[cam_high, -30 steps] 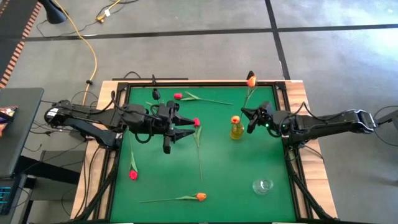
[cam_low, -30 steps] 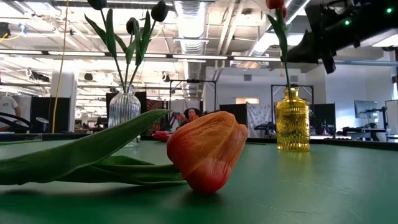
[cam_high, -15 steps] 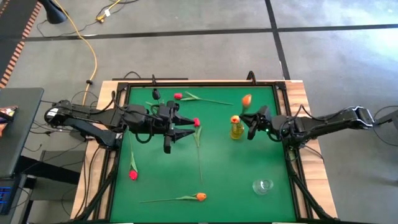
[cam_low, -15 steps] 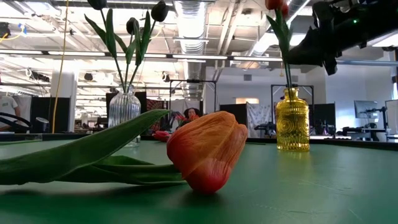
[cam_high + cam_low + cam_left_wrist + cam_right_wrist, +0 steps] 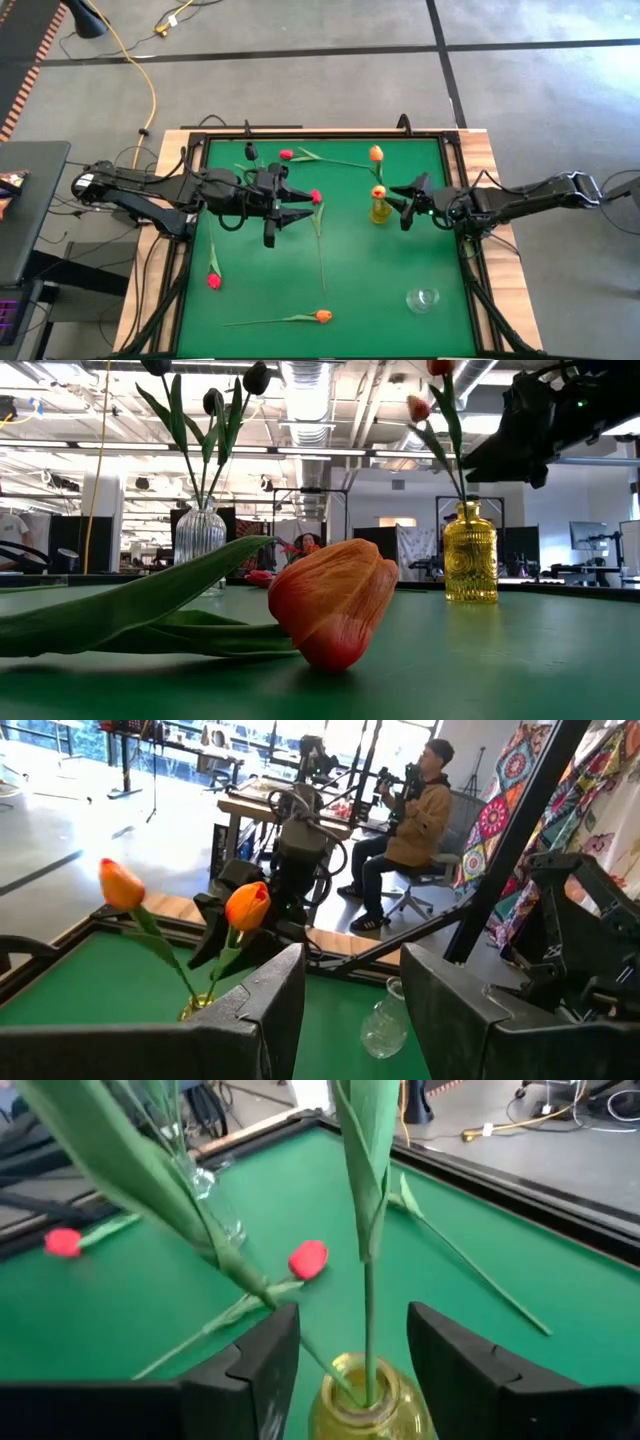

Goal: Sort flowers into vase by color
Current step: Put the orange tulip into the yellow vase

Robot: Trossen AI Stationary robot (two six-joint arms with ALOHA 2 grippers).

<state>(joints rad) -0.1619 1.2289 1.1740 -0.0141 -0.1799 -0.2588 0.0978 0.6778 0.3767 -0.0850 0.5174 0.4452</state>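
A yellow vase (image 5: 380, 211) holds two orange flowers, their heads (image 5: 376, 153) leaning apart. My right gripper (image 5: 404, 205) stands open just right of it; in the right wrist view both stems rise from the vase mouth (image 5: 370, 1405) between its fingers (image 5: 268, 1350), untouched. My left gripper (image 5: 300, 201) hovers open and empty mid-table beside a red flower (image 5: 316, 197). Two more red flowers (image 5: 286, 155) (image 5: 213, 281) and an orange one (image 5: 322, 316) lie on the green mat. In the low view black flowers (image 5: 256, 377) stand in a clear ribbed vase (image 5: 200, 532).
An empty clear vase (image 5: 423, 298) stands front right on the mat. A black raised frame (image 5: 300, 133) edges the table. In the left wrist view a person (image 5: 420, 810) sits at a desk beyond the table.
My right gripper opened and let go of the orange flower, which now stands in the yellow vase with its head swung left. The left arm has not moved.
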